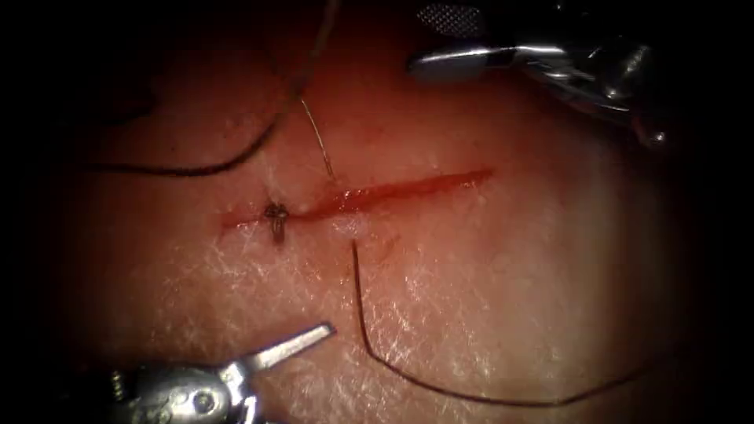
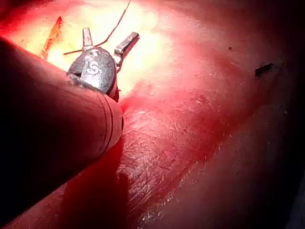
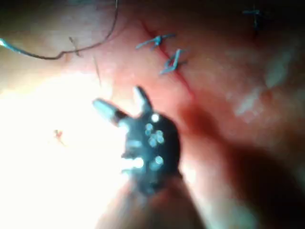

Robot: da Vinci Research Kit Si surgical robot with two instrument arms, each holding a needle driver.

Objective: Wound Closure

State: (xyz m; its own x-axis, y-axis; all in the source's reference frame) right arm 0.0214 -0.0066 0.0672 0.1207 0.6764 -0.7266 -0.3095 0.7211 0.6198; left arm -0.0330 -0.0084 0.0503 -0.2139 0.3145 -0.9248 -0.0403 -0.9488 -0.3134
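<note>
A: What does the tissue [image 1: 487,298] look like?

B: Pale, finely creased pork belly with one red cut [image 1: 369,196] running left to right. One knot [image 1: 276,217] with short cut ends sits at the cut's left end.

A: And the thread [image 1: 408,369]?

B: One dark strand comes out of the tissue just near of the cut and sweeps in a loop toward the near right. A second dark length [image 1: 259,137] curves across the far left. A thin pale piece [image 1: 318,141] slants down into the far edge of the cut; I cannot tell whether that is the needle.

A: How many tools?

B: Two. The left tool [image 1: 294,343] is near left, jaws spread, gripping nothing. The right tool [image 1: 452,39] is far right, jaws apart, empty too.

A: Any writing?

B: Stamped marks on the left tool's wrist [image 2: 93,67], not readable for certain.
</note>
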